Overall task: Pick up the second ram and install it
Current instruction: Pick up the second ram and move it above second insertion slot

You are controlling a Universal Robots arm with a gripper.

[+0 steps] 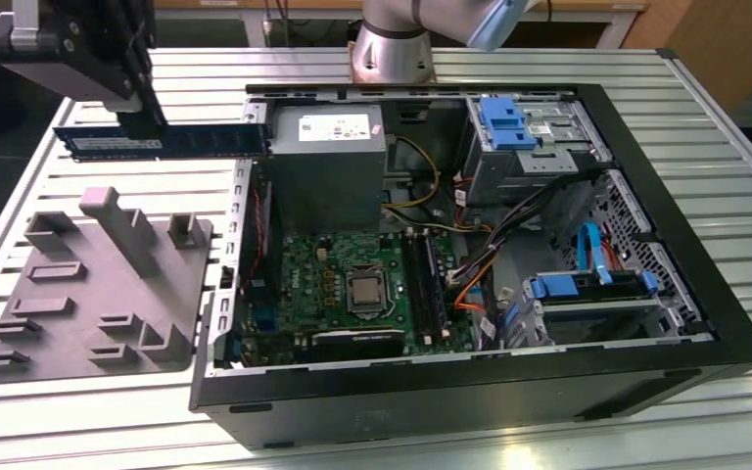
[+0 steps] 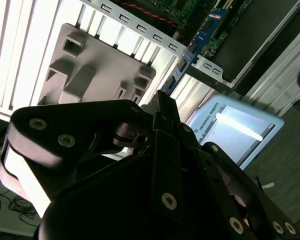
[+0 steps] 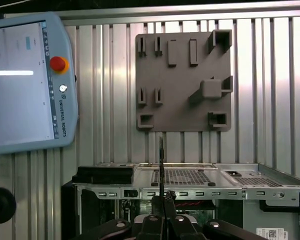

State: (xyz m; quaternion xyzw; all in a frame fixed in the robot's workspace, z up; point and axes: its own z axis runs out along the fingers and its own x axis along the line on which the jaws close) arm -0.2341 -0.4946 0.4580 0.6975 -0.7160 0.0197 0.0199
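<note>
The second ram (image 1: 167,142) is a long dark-blue stick that hangs level in the air above the table, just off the open case's far corner on the exterior view's left. My gripper (image 1: 142,122) is shut on it from above, gripping near its middle. In the first wrist view the ram (image 3: 161,165) appears edge-on as a thin line rising from my gripper (image 3: 161,207). In the second wrist view the ram (image 2: 190,52) runs away from the gripper (image 2: 162,100). The black motherboard slots (image 1: 426,282) lie inside the case, well to the exterior view's right of the gripper.
A grey plastic holder tray (image 1: 89,294) lies on the slatted table beside the open computer case (image 1: 481,392). Inside are the power supply (image 1: 326,147), cables and blue drive brackets (image 1: 504,122). A teach pendant (image 3: 25,80) rests on the table left of the tray in the first wrist view.
</note>
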